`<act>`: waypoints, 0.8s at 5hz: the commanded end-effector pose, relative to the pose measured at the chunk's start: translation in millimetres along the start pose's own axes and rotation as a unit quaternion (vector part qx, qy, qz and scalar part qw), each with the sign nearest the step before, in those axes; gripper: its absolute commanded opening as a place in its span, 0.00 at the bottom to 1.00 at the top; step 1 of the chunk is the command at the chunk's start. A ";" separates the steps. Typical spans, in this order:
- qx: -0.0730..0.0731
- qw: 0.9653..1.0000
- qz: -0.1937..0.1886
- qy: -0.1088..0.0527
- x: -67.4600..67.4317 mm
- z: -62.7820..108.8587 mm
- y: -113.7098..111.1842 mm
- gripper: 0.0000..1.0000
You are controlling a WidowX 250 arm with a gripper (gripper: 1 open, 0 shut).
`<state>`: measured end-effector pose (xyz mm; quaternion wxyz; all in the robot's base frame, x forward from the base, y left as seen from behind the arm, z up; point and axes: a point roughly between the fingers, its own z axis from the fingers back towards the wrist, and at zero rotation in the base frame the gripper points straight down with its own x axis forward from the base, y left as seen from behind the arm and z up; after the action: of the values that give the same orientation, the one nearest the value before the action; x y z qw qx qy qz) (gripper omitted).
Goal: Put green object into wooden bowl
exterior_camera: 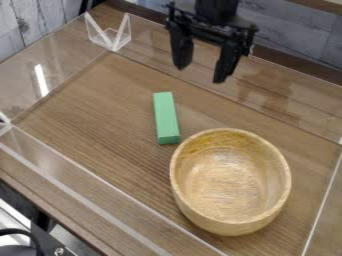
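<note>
Fingers: my fingers point(201, 58) hang spread wide near the far edge of the counter point(94, 120), pointing down, holding nothing.
Fingers and block: I am above and beyond the green block point(166, 117), well apart from it, touching nothing.
Green block: it lies flat on the wood-grain counter near the middle, its long side running toward the far edge.
Wooden bowl: the round wooden bowl point(274, 200) sits toward the near right corner, upright and empty; its rim is just beside the block's near end.
Walls: clear walls point(54, 170) stand along the counter's edges.
</note>
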<state>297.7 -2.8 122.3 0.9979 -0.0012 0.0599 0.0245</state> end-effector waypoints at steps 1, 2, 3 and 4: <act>-0.006 0.999 0.023 -0.032 8.7 8.2 2.7 1.00; -0.008 0.999 -0.019 -0.036 -2.8 15.2 10.9 1.00; -0.006 0.997 -0.058 -0.048 -10.8 25.6 15.3 1.00; -0.007 0.997 -0.055 -0.051 -7.8 33.0 15.5 1.00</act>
<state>286.8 9.0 136.9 0.9984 -0.0124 0.0436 -0.0333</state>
